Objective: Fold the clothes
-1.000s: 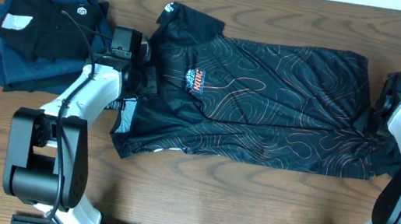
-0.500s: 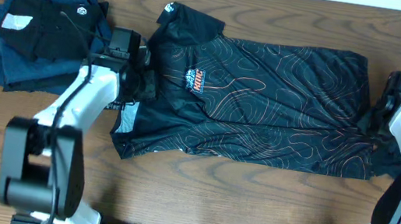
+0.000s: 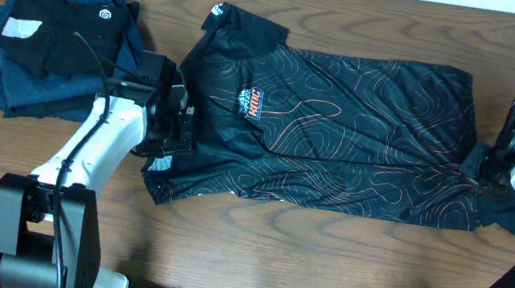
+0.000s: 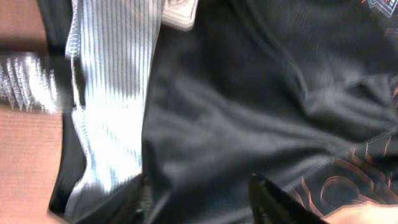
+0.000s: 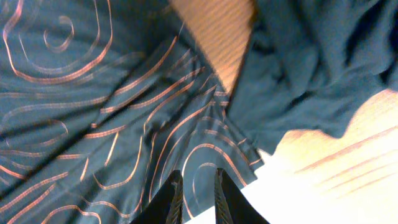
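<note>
The black contour-line T-shirt (image 3: 341, 125) lies spread flat across the tabletop (image 3: 302, 256), collar to the left, ready for a fold; the left gripper (image 3: 180, 121) hovers half open over its shoulder, seemingly picking a hold; the right gripper (image 5: 198, 183), barely parted, sits at the hem gripping nothing visible.

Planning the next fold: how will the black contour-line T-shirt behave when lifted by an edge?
Probably floppy: the T-shirt lies flat, wrinkled near its hem. Likely light, since the fabric looks thin. It may slide easily on the smooth wooden table.
</note>
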`<state>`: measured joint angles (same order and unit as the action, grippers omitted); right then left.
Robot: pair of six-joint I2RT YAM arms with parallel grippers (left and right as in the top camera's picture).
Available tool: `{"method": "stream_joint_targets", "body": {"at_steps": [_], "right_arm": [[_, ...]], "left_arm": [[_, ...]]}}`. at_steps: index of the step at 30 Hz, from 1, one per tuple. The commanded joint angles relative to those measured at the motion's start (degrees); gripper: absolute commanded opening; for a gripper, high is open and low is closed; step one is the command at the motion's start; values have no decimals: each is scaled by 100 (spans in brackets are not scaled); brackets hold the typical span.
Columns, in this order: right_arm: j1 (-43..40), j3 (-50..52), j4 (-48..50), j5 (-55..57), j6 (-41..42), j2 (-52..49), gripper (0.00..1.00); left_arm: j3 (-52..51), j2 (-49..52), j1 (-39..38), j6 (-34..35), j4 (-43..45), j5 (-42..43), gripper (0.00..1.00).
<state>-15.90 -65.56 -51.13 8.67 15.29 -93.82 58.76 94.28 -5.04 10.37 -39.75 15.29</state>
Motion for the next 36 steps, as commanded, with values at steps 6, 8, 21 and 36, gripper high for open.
{"method": "stream_joint_targets", "body": {"at_steps": [6, 8, 21, 36], "right_arm": [[-15, 199, -37, -170, -122, -98, 16], [-15, 199, -52, -170, -122, -98, 15], [-15, 205, -199, -186, -122, -98, 14], [-15, 205, -205, -186, -122, -101, 13]], "left_arm": [[-133, 111, -2, -50, 852, -461, 56], [-133, 232, -2, -50, 1060, -461, 56], [-133, 935, -2, -57, 1880, -452, 56], [-133, 1113, -2, -138, 1947, -435, 42]]}}
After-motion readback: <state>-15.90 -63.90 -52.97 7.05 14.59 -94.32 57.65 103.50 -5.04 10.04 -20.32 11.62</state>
